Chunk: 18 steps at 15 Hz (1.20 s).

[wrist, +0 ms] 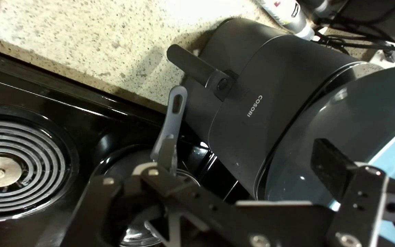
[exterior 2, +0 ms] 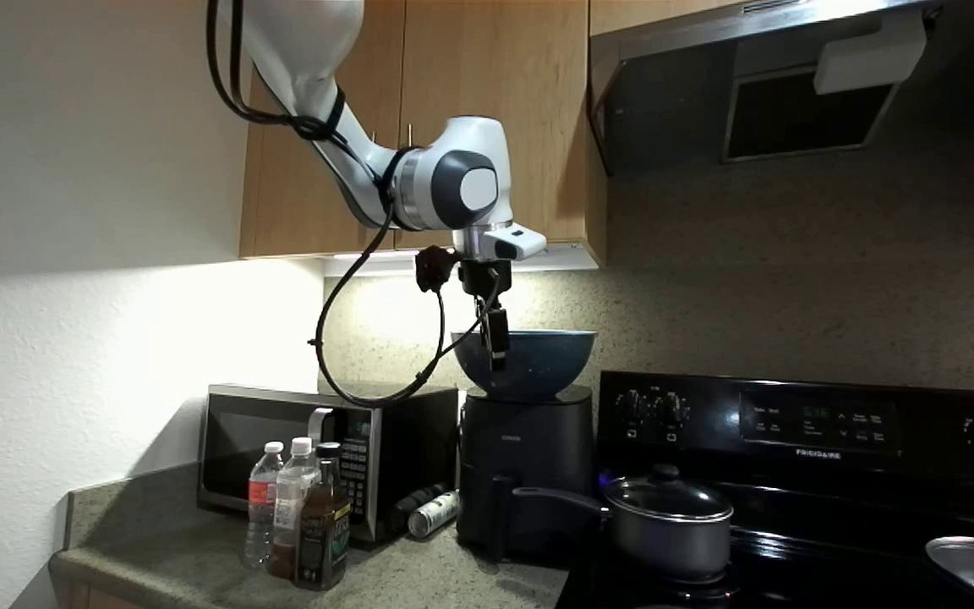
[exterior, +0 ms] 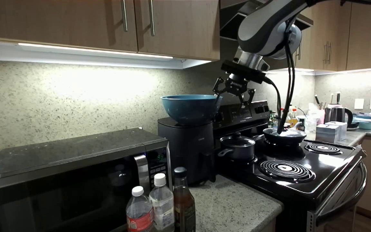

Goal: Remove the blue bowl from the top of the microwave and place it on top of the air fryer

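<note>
The blue bowl (exterior: 188, 109) sits upright on top of the black air fryer (exterior: 187, 148). The same stack shows in an exterior view with the bowl (exterior 2: 550, 364) above the fryer (exterior 2: 529, 465). The black microwave (exterior: 72, 146) stands beside the fryer and its top carries no bowl. My gripper (exterior: 231, 100) is open with nothing between its fingers, at the bowl's stove side. In the wrist view the gripper (wrist: 250, 161) has one finger overlapping the bowl's (wrist: 307, 144) outer wall near the rim, and the other over the stove. I cannot tell whether that finger touches the bowl.
A lidded pot (exterior: 238, 149) stands on the stove close to the fryer, its handle pointing toward the fryer. A covered pan (exterior: 285, 137) is farther back. Several bottles (exterior 2: 326, 524) stand before the microwave. Cabinets (exterior: 179, 29) and a range hood (exterior 2: 757, 93) hang above.
</note>
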Motion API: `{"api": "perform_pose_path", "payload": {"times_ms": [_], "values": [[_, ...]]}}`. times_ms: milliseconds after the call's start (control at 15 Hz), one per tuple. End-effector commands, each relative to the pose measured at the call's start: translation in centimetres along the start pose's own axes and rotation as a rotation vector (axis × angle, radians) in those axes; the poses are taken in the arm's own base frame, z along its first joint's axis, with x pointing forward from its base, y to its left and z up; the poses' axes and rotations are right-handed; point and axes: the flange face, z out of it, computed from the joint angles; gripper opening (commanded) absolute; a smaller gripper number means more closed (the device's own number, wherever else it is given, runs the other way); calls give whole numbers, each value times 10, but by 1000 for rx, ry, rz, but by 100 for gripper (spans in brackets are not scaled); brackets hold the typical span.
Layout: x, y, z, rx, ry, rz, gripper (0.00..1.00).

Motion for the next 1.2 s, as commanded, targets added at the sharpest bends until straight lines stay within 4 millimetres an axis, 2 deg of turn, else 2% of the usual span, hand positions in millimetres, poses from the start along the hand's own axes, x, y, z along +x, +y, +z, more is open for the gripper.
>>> {"api": "perform_pose_path", "payload": {"times_ms": [0, 333, 1133], "values": [[3, 6, 5, 21, 46, 58, 100], [16, 7, 13, 43, 143, 121, 100], [35, 9, 23, 79, 193, 196, 100]]}}
